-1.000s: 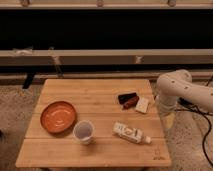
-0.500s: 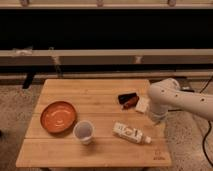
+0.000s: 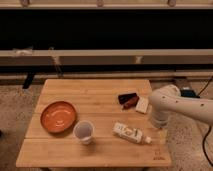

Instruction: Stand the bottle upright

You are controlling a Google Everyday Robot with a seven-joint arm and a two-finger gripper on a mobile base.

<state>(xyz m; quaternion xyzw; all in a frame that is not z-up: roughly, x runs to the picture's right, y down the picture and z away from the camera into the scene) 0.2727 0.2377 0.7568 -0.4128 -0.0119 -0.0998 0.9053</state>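
Note:
The bottle (image 3: pixel 131 133) lies on its side on the wooden table (image 3: pixel 95 95), front right of centre. It is whitish with a tan label, and its small white cap points right toward the table's edge. My white arm (image 3: pixel 172 104) reaches in from the right over the table's right edge. My gripper (image 3: pixel 161 131) hangs below the arm, just right of the bottle's cap end and close to it. It does not hold the bottle.
A translucent white cup (image 3: pixel 83 132) stands upright left of the bottle. An orange plate (image 3: pixel 58 116) sits at the left. A dark red and black object (image 3: pixel 128 99) and a small flat white block (image 3: pixel 142 105) lie behind the bottle, near the arm.
My arm has swung left and forward from the table's right side, over the right edge, and now hangs close to the bottle's cap end. The objects have not moved.

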